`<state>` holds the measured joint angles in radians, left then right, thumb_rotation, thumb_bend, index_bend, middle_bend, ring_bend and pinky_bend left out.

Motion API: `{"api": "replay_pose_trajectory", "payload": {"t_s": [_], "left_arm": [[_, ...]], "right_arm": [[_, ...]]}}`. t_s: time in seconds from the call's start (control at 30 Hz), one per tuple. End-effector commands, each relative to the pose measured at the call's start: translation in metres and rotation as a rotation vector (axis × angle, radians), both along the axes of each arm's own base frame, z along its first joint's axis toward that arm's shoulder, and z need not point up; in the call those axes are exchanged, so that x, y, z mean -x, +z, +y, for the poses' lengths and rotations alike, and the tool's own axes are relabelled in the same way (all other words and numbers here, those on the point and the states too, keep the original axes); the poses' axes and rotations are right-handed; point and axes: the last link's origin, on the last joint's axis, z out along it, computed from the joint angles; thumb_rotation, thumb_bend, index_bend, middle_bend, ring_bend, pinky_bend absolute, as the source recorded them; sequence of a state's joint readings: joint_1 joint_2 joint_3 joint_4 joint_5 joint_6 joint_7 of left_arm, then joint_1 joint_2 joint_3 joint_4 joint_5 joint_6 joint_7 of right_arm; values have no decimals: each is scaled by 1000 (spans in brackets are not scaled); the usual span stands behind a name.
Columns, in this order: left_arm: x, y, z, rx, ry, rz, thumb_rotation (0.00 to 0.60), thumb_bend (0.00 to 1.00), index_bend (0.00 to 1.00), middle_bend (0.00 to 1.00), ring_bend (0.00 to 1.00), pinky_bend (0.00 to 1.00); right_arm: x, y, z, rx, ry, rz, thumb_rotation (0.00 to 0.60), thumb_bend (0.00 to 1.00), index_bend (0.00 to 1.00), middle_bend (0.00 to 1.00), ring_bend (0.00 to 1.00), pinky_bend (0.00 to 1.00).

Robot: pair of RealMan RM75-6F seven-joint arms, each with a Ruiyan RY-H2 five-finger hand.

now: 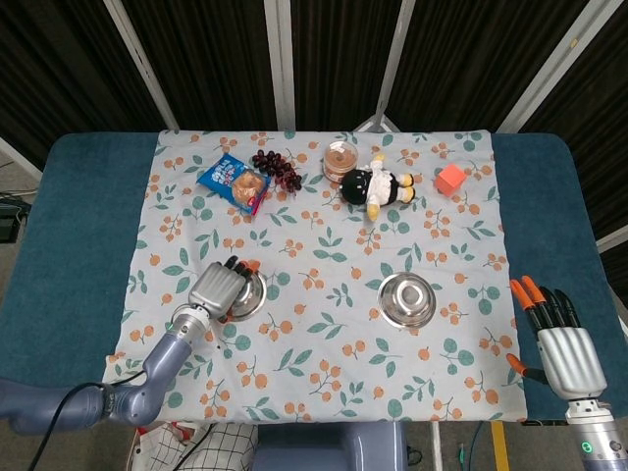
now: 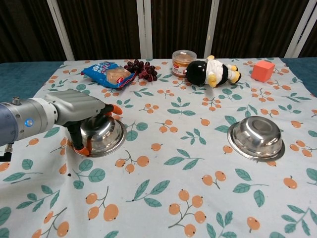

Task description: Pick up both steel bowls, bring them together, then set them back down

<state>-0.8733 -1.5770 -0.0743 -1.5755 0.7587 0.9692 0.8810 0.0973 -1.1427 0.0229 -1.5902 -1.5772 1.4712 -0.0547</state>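
Note:
Two steel bowls stand on the floral cloth. The left bowl point(image 1: 249, 292) point(image 2: 105, 136) lies under my left hand point(image 1: 218, 289) point(image 2: 74, 110). That hand grips it, with the thumb on the near rim and the fingers point(image 2: 114, 109) hooked over the far rim. The bowl still rests on the cloth. The right bowl point(image 1: 407, 299) point(image 2: 255, 137) stands alone at the centre right. My right hand point(image 1: 557, 339) hovers by the table's front right corner, well apart from that bowl, with its fingers spread and nothing in it. The chest view does not show it.
Along the far edge of the cloth lie a blue snack bag point(image 1: 234, 182), dark grapes point(image 1: 277, 167), a lidded jar point(image 1: 340, 160), a plush toy point(image 1: 376, 184) and an orange cube point(image 1: 450, 178). Teal table point(image 1: 69, 226) borders the cloth on both sides.

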Motion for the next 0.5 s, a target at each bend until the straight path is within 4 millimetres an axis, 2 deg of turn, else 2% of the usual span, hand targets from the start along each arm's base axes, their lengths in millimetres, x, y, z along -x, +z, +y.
{"api": "replay_pose_trajectory", "payload": {"t_s": [0.03,0.27,0.5], "left_arm": [[-2,-1,0,-3,-11,3,600,184,262,330,236,495],[-1,-2,-3,-4,-21,1,600,314,408,509,400,621],[1,-2,-1,-11,-21,-13,600,431,476,616,526,734]], "right_arm": [[0,0,0,2,1,-1,600,228,0,0,0,0],[0,0,0,-2,-2,0,600,228,0,0,0,0],[0,1,0,-1,-4,-2,600,229,0,0,0,0]]}}
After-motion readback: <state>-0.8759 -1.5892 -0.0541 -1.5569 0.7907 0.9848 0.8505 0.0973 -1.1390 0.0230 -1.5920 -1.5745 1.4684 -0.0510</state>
